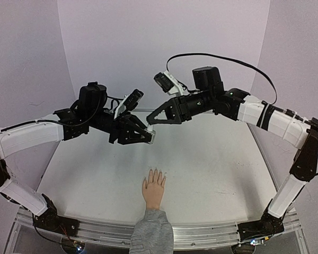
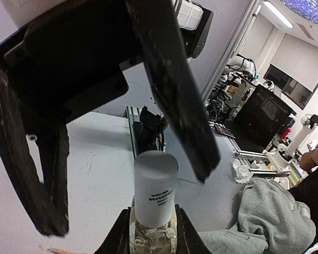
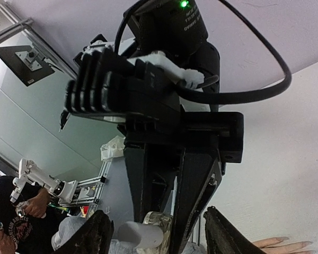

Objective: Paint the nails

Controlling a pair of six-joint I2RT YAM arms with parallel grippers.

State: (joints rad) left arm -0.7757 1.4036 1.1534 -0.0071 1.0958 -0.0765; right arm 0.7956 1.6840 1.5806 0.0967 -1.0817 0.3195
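Note:
A small flesh-coloured hand [image 1: 153, 189] with a grey sleeve cuff [image 1: 151, 232] lies palm down at the table's near middle. Its tiny pale nails [image 1: 155, 172] point away from the arm bases. Above it, my left gripper [image 1: 150, 137] is shut on a small mottled bottle [image 2: 152, 237] with a frosted white cap [image 2: 155, 186]. My right gripper [image 1: 150, 121] faces it, open, with its black fingers [image 2: 176, 90] spread on either side of the cap and not touching it. In the right wrist view the cap [image 3: 140, 236] lies between that gripper's [image 3: 160, 236] fingertips, and the hand's fingers [image 3: 284, 245] show at the bottom right.
The white table [image 1: 217, 164] is backed by pale lilac walls [image 1: 164, 32]. An aluminium rail [image 1: 206, 233] runs along the near edge between the arm bases. The right arm's black cable [image 1: 228, 57] loops above it. A person in black [image 2: 270, 211] sits beyond the table edge.

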